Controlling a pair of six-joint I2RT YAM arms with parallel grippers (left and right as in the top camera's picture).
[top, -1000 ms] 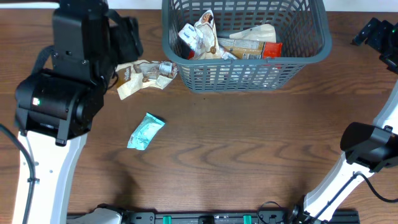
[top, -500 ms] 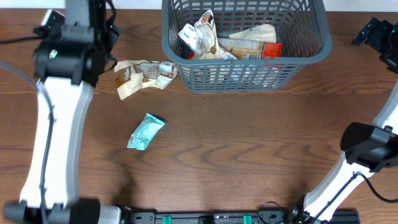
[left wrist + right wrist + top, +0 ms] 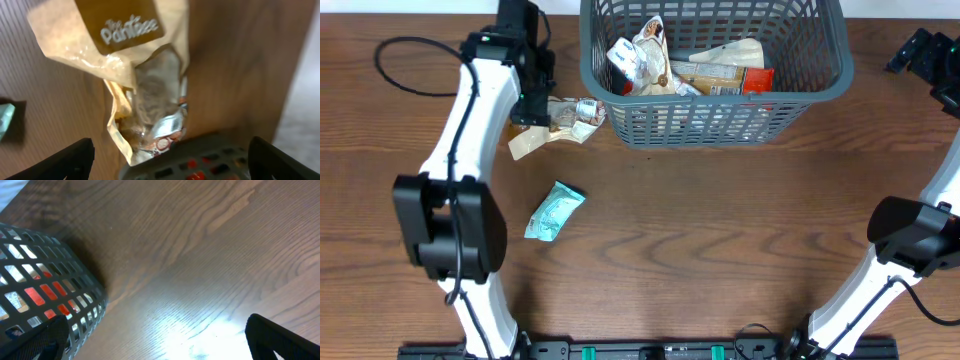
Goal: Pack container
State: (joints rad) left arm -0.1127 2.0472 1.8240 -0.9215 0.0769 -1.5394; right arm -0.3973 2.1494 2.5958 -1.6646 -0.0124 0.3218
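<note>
My left pincer (image 3: 175, 160): jaws spread wide, holding nothing, poised over the tan packet in the upper left of the overhead frame.
Tan packet (image 3: 548, 122): lies flat on the worktop (image 3: 720, 230); brown label end towards the left, crumpled clear end towards the container. My left arm covers part of its upper left edge in the overhead view.
Container (image 3: 720, 125): top centre of the overhead frame, upright, its near left corner just beside the tan packet's clear end. That corner shows along the bottom of my left wrist view, between my fingertips.
Inside the container: several snack packets (image 3: 685, 65) piled loosely, white, beige and red.
Teal packet (image 3: 555, 212): alone on the worktop, left of centre, well apart from the container and below the tan packet.
My right pincer (image 3: 159, 340): jaws wide, empty, upper right of the overhead frame, off the container's right end over bare worktop.
</note>
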